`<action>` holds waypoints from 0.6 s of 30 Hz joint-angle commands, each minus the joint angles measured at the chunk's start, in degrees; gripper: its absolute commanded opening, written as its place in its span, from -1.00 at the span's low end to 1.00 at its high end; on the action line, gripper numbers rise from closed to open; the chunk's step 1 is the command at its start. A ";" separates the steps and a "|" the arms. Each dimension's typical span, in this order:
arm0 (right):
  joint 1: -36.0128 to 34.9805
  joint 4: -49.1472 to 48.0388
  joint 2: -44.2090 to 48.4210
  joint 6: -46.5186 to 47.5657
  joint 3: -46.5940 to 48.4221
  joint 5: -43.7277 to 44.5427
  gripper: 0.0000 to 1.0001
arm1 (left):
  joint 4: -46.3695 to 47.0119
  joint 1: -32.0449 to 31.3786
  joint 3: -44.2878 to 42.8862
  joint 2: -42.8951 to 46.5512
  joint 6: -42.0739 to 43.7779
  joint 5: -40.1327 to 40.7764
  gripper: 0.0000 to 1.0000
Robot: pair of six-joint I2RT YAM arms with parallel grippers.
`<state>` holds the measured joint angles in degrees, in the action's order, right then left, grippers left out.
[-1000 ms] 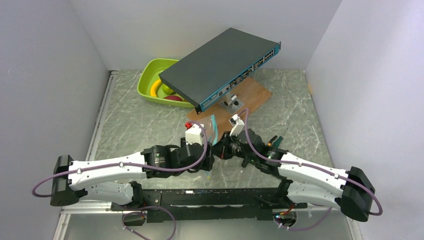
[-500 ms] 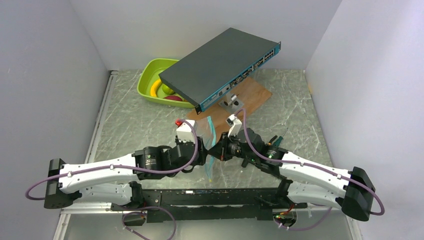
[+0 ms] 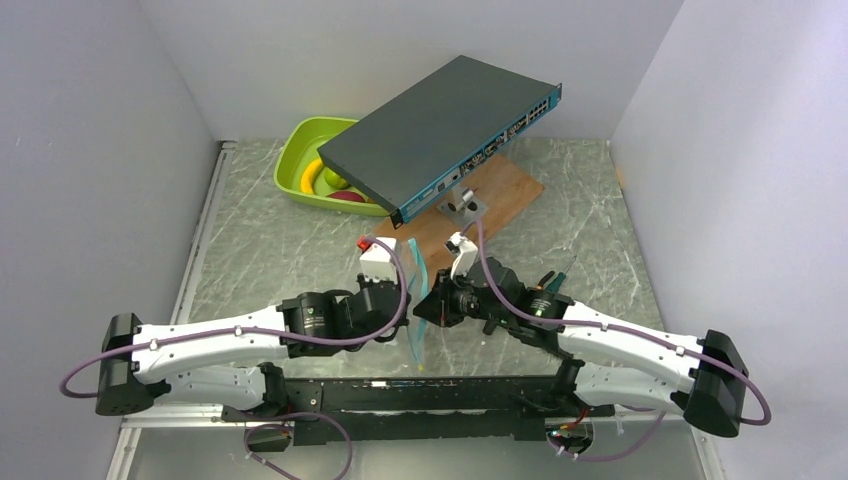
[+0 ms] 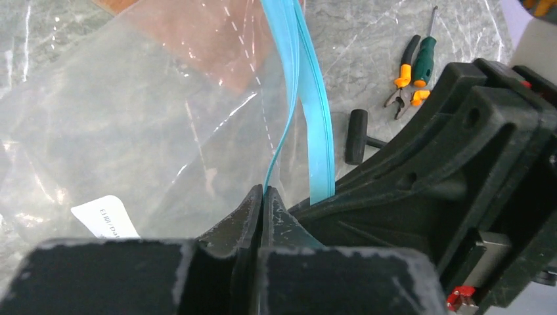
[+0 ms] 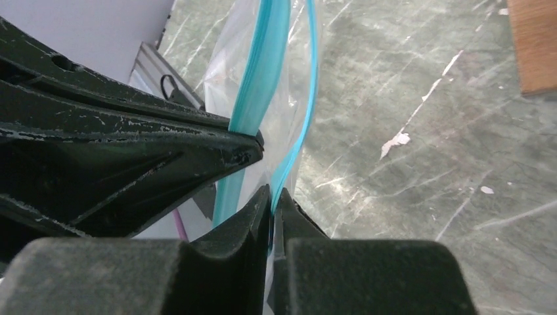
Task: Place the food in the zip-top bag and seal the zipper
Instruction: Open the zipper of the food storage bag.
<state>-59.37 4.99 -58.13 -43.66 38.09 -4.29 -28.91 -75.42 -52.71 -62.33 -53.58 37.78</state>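
Two robot arms are holding a clear zip-top bag upright above the bench, just in front of a dark grey network switch. The left end effector is pinching one lip of the teal zipper, its jaws closed onto the strip. The right end effector is starting to let go of the opposite lip. The arms appear to be opening the mouth, so the next move calls for regripping that lip before drawing the two lips apart. The food is lying in a lime-green tray, partly beneath the switch, with none apparently bagged. A white sticker on the bag is showing print too small to read.
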 commanded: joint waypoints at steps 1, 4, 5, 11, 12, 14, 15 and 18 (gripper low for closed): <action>-0.35 5.66 1.95 3.06 4.64 6.08 -0.71 | 0.78 0.70 -2.26 0.06 1.84 0.97 -1.00; -0.38 9.05 3.72 6.14 5.83 9.76 -0.42 | 0.67 1.03 -2.57 1.14 3.06 1.57 -1.00; -0.41 10.45 3.68 6.69 6.75 10.98 -0.32 | 0.98 1.43 -2.54 1.42 3.31 1.11 -1.00; -0.40 16.41 0.68 8.92 12.71 13.10 0.14 | -0.92 3.00 -5.05 1.13 2.38 -2.29 -1.00; -0.39 15.68 0.17 9.08 12.75 12.12 0.14 | -0.50 3.00 -5.05 1.15 2.35 -2.66 -1.00; -0.40 14.24 -0.53 9.01 12.78 10.46 0.06 | -0.13 3.08 -5.12 1.20 2.30 -3.41 -1.00; -0.41 13.89 -0.84 8.73 12.90 10.09 0.00 | -0.34 3.08 -5.31 1.08 2.12 -3.57 -1.00; -0.44 11.89 -1.37 8.58 12.60 9.26 -0.05 | -1.39 3.09 -5.64 0.93 1.36 -3.41 -1.00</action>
<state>-59.55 19.07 -58.81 -36.07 49.17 6.11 -29.82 -72.44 -55.75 -62.08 -51.77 35.29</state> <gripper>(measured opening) 0.489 0.012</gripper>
